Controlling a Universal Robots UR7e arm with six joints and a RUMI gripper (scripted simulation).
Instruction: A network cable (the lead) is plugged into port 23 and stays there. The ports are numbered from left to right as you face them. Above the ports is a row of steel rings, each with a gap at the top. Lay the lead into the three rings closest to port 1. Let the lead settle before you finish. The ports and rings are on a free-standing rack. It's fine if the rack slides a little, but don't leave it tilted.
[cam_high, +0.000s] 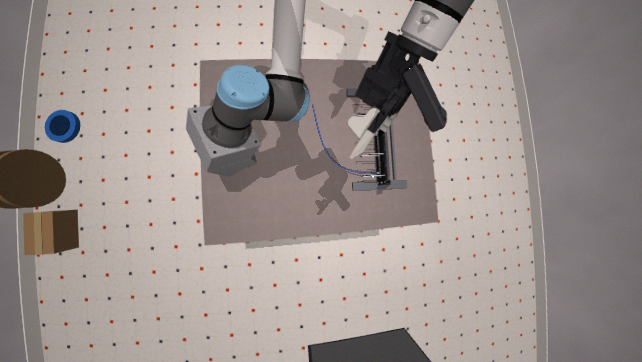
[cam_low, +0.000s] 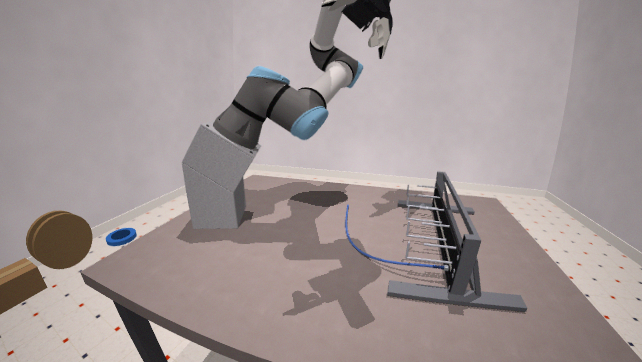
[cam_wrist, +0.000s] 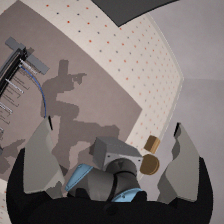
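1. Plugged at the lower right end of its curve, blue lead (cam_high: 326, 149) (cam_low: 354, 241) (cam_wrist: 42, 91); bows left and up to a loose end in the top view, left of gripper (cam_high: 351, 138) (cam_low: 378, 49) (cam_wrist: 113, 122).
2. In the wrist view, along the left side, outside the gap between the fingers — so probably needs a sideways shift plus a long descent before any pinch.
3. Long axis: roughly crosswise to rack (cam_high: 400, 184) (cam_low: 500, 301) (cam_wrist: 40, 64) near the plug, then turning to run roughly alongside.
4. Not in the target rings yet; judging by port order, should go to the steel rings (cam_high: 370, 153) (cam_low: 429, 259) (cam_wrist: 15, 86) toward the rack's upper end in the top view, far end in the exterior.
5. Spread wide, pinching nothing. High above table (cam_high: 250, 220) (cam_low: 200, 305) (cam_wrist: 90, 60), slanted toward lower left of the top frame; likely needs re-angling first.
6. Upright on both feet — best kept unbumped.
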